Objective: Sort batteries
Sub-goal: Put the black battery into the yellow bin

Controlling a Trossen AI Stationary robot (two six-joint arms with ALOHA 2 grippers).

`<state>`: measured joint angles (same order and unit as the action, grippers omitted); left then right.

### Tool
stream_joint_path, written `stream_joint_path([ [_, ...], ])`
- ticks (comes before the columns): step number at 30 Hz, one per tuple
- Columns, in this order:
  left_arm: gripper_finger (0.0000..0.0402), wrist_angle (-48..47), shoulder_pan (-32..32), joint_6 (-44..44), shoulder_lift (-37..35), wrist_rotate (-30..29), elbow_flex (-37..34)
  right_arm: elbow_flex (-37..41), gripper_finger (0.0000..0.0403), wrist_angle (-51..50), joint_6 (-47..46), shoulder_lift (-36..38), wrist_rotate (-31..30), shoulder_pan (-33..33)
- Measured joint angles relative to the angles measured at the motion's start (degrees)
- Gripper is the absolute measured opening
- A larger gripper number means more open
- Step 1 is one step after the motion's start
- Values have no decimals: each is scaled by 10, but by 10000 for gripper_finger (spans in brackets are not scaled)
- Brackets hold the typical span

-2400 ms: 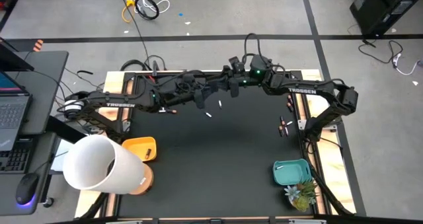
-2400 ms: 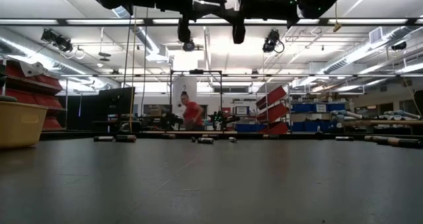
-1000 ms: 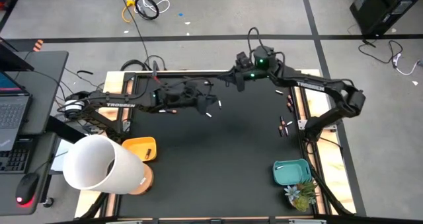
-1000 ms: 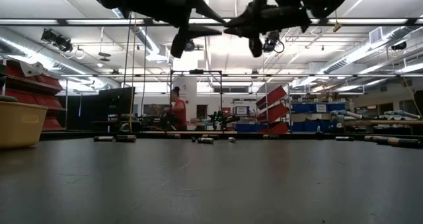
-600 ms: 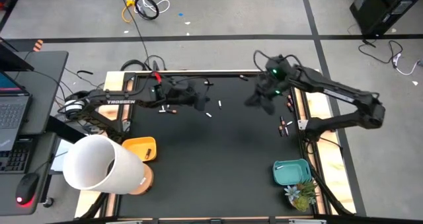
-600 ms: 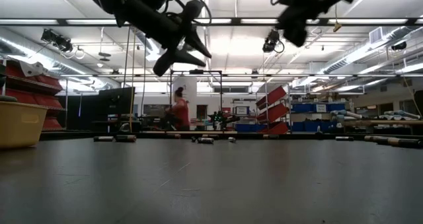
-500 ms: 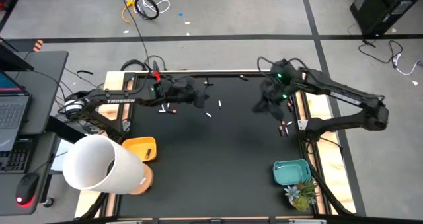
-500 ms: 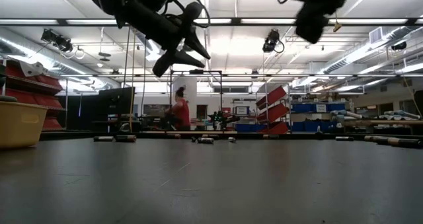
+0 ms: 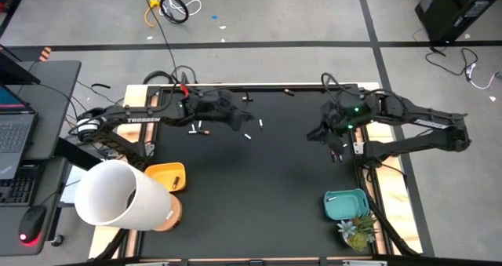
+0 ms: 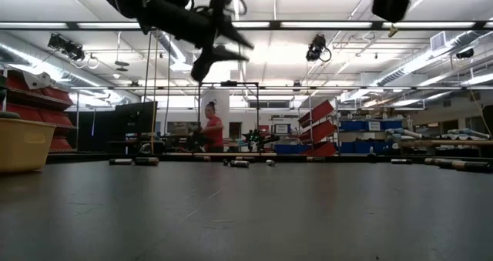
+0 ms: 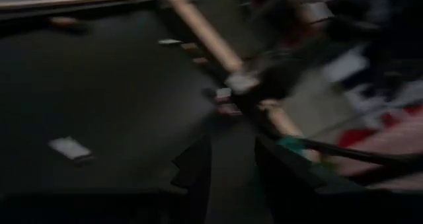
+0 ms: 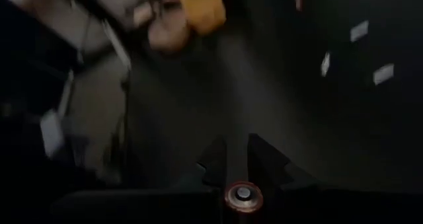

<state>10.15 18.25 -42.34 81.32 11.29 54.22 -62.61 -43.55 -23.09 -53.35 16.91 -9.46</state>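
Black tabletop, high view. Surroundings: yellow bin and large white cylinder at lower left; teal bin at lower right.

Batteries: a few pale ones lie loose upper centre, long axes at mixed angles; darker ones sit at the right edge, axis roughly vertical in frame.

Left gripper hangs above the tabletop, upper centre-left, fingers partly apart, empty.

Right gripper hangs centre-right, fingers nearly together around a small round-ended battery.
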Motion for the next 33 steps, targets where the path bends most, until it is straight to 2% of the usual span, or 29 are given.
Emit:
stream_joint_path([
  [7, 131, 123, -45, -36, 0, 39, 0, 1, 33, 292, -25, -111, -30, 4],
  [12, 132, 144, -81, -44, -4, 41, 0, 1, 33, 519, -71, -199, -49, 11],
  [14, 132, 146, -93, -44, -5, 43, 0, 1, 33, 576, -91, -220, -49, 12],
  [20, 132, 158, -115, -46, -9, 36, 0, 2, 33, 610, -116, -245, -50, 20],
  [26, 132, 193, -117, -42, -9, 31, 0, 2, 33, 614, -115, -253, -83, 26],
  [33, 132, 197, -116, -6, -9, 1, 0, 2, 33, 623, -131, -278, -92, 33],
])
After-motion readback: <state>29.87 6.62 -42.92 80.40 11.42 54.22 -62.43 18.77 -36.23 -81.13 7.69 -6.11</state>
